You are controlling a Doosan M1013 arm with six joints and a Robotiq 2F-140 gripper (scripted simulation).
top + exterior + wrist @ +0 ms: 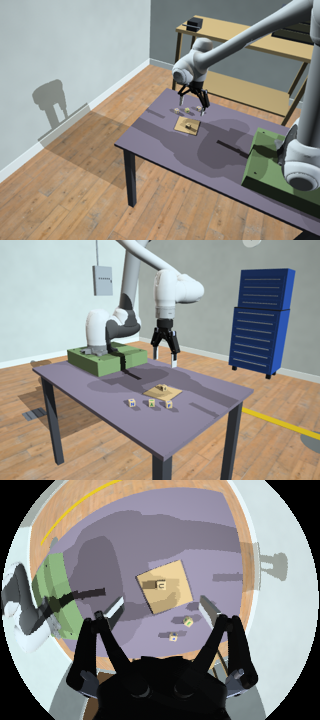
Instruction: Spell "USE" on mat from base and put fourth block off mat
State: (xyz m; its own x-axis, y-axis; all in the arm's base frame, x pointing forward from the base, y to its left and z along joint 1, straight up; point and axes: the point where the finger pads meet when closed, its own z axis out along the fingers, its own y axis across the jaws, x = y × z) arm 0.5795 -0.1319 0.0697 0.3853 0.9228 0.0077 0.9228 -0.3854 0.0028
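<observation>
Exterior view: your white six-joint arm holds its black gripper (164, 360) high above the purple counter (206, 392), jaws spread fully apart with nothing between them.

Below it, a flat tan square mat (171, 394) lies on the counter. 1 small wooden cube (163, 387) sits on the mat near its middle; its letter is too small to read with confidence. 3 more small wooden letter cubes stand off the mat in a loose row along the mat's right edge as seen from the robot's green base block (103, 364): a blue-lettered cube (131, 402), a green-lettered cube (151, 403) and a second blue-lettered cube (168, 404). Their side faces show marks, but the top letters cannot be made out here.

The relation that matters to you: the jaws hang over the area of the mat and the row, so every cube lies well below them. No row is formed on the mat yet, so judging by this layout, the task is at an early stage.
</observation>
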